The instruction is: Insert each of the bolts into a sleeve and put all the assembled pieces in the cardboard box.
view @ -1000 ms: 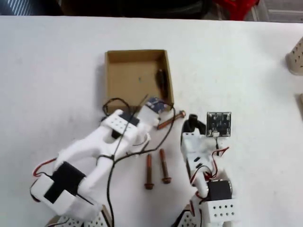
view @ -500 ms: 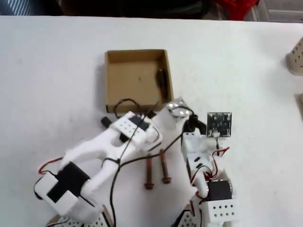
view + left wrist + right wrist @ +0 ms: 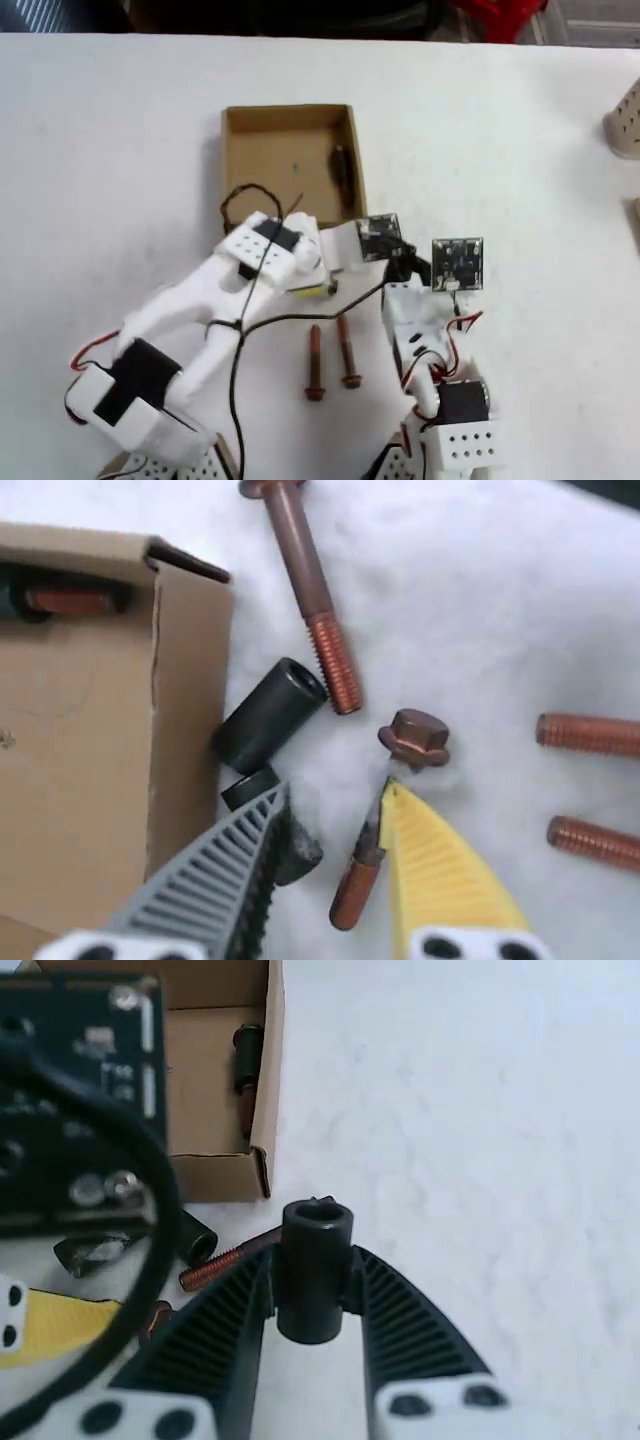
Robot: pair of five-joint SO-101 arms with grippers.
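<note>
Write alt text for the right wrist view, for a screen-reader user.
The right gripper is shut on a black sleeve, held upright with its open bore facing up, over the white table. Behind it, the cardboard box holds one assembled piece; a loose bolt lies on the table near the box corner.

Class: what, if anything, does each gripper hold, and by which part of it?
The right gripper clamps the black cylindrical sleeve by its side walls, open bore upward. The left gripper is open and holds nothing.
</note>
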